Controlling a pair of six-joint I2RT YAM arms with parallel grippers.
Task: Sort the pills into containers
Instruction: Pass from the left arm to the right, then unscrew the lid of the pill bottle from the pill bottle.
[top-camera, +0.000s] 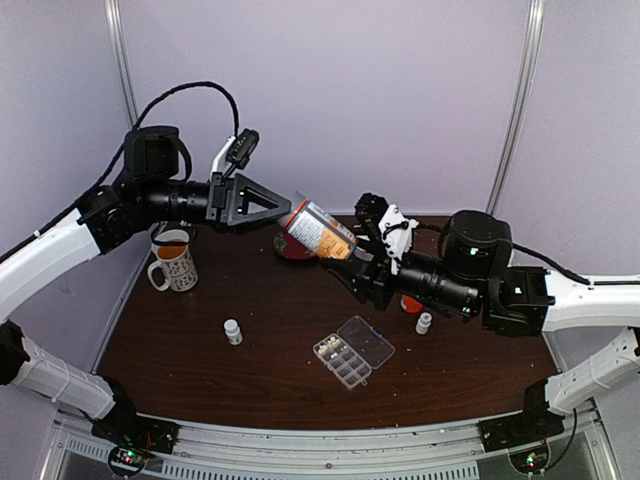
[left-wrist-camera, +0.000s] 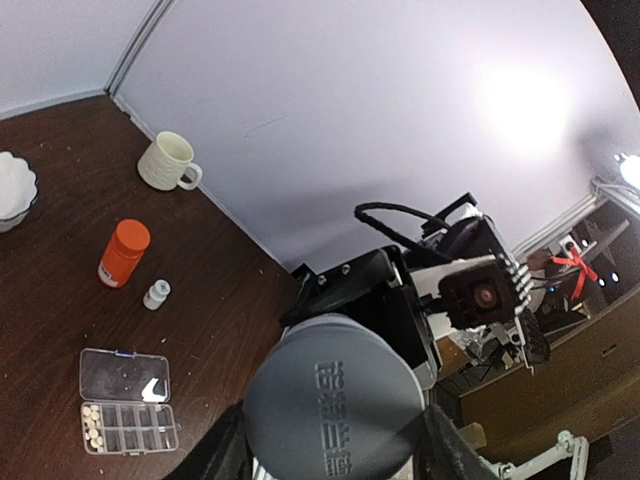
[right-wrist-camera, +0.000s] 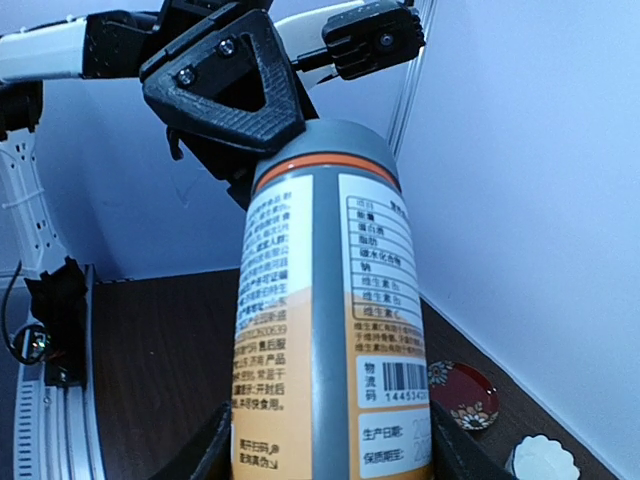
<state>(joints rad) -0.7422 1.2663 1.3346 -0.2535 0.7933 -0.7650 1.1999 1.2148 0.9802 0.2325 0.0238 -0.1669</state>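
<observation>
Two arms, one bottle: we see the large bottle (top-camera: 318, 232) held tilted in mid-air over the table (top-camera: 250, 305). The left gripper (top-camera: 284, 211) is closed around its grey cap (left-wrist-camera: 335, 405). The right gripper (top-camera: 356, 256), at the bottle's four o'clock, is clamped on the labelled body. We judge this split suits twisting the cap off. The box (top-camera: 353, 355) lies open toward six o'clock, with a few pills (left-wrist-camera: 93, 426) in its nine o'clock end cells.
</observation>
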